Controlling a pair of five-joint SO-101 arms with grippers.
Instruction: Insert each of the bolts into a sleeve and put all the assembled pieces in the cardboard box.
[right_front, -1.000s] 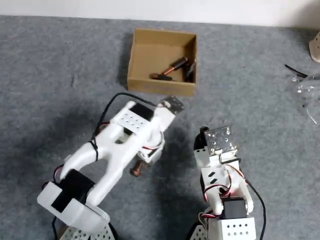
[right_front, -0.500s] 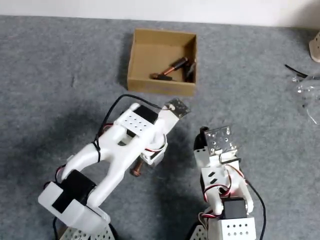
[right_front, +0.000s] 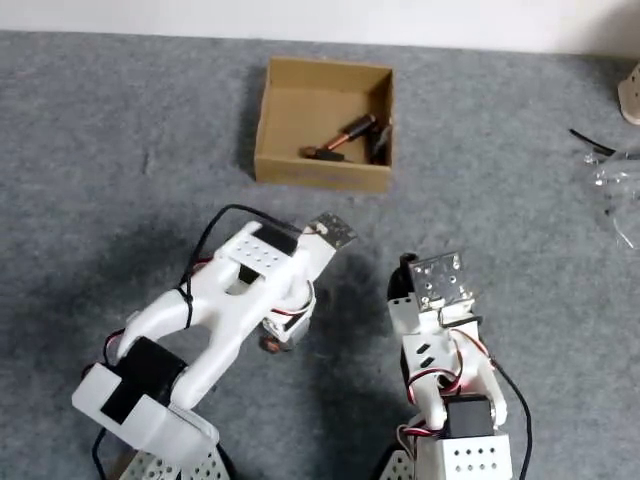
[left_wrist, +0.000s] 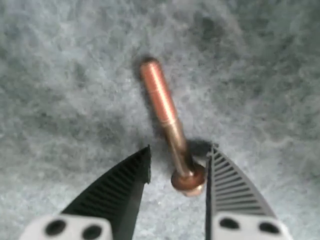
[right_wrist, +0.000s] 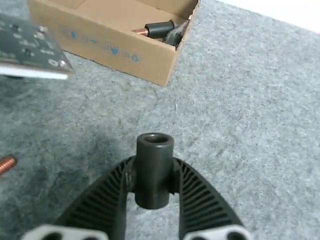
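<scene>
A copper bolt (left_wrist: 165, 117) lies on the grey carpet, and in the high view just its head (right_front: 270, 343) peeks out under the left arm. My left gripper (left_wrist: 178, 152) is open and low over it, one finger on each side of the bolt's flanged head. A black sleeve (right_wrist: 154, 150) stands upright in my right gripper (right_wrist: 153, 170), which is shut on it; from above the sleeve (right_front: 405, 268) shows at the right arm's tip. The cardboard box (right_front: 320, 172) sits at the far middle, holding assembled pieces (right_front: 345, 135).
The box's near wall (right_wrist: 110, 47) lies ahead of the right gripper, with a bolt-in-sleeve piece (right_wrist: 157, 29) inside. Wires and clear plastic bits (right_front: 610, 170) lie at the far right. Open carpet spreads to the left of the box.
The left arm has pulled back and to the left and come down over the bolt, covering more of it. The right arm has kept still with the sleeve.
</scene>
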